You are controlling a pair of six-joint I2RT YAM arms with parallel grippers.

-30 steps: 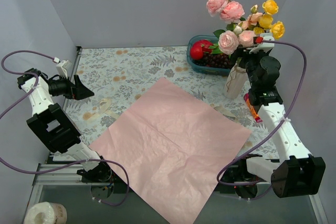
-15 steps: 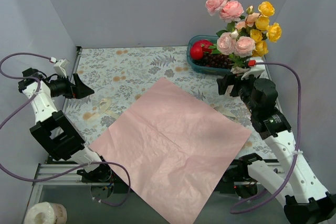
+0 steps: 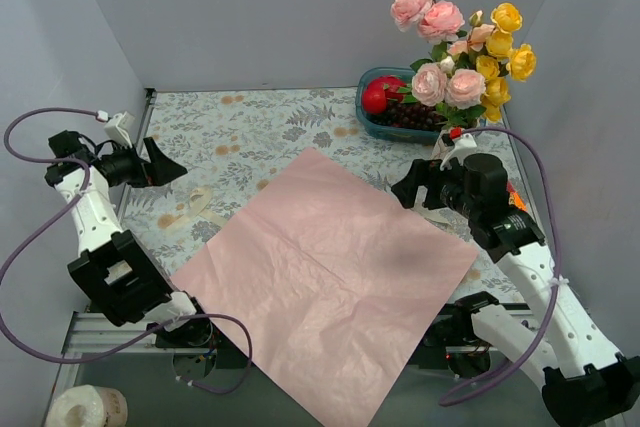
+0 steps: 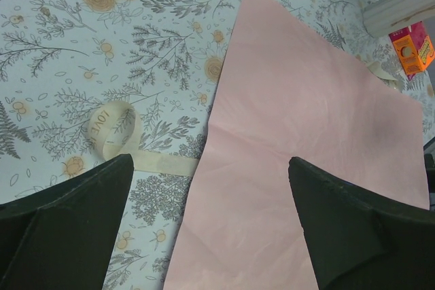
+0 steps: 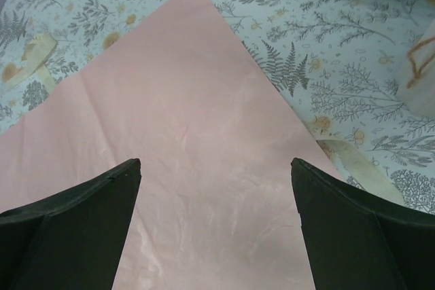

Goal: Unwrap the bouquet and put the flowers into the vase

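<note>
The flowers (image 3: pixel 460 42), pink and yellow roses, stand upright at the back right. The right arm hides the white ribbed vase in the top view. It shows in the left wrist view, vase (image 4: pixel 401 10). The unwrapped paper (image 3: pixel 330 257) lies flat, pink face up, mid-table. A cream ribbon (image 3: pixel 190 209) lies loose to its left, ribbon (image 4: pixel 112 130). My right gripper (image 3: pixel 408 185) hangs open over the paper's right corner, right gripper (image 5: pixel 216 162), holding nothing. My left gripper (image 3: pixel 172 167) is open above the table's left side, left gripper (image 4: pixel 211 161), empty.
A blue tub (image 3: pixel 372 119) of plastic fruit sits behind the vase. An orange box (image 4: pixel 412 49) lies near the vase's base. Another ribbon piece (image 5: pixel 353 161) lies by the paper's right edge. Grey walls close in left, back and right.
My right gripper has moved away from the vase, still open, and swung left and down over the paper's right corner. The flowers stay standing. My left arm shifted slightly.
</note>
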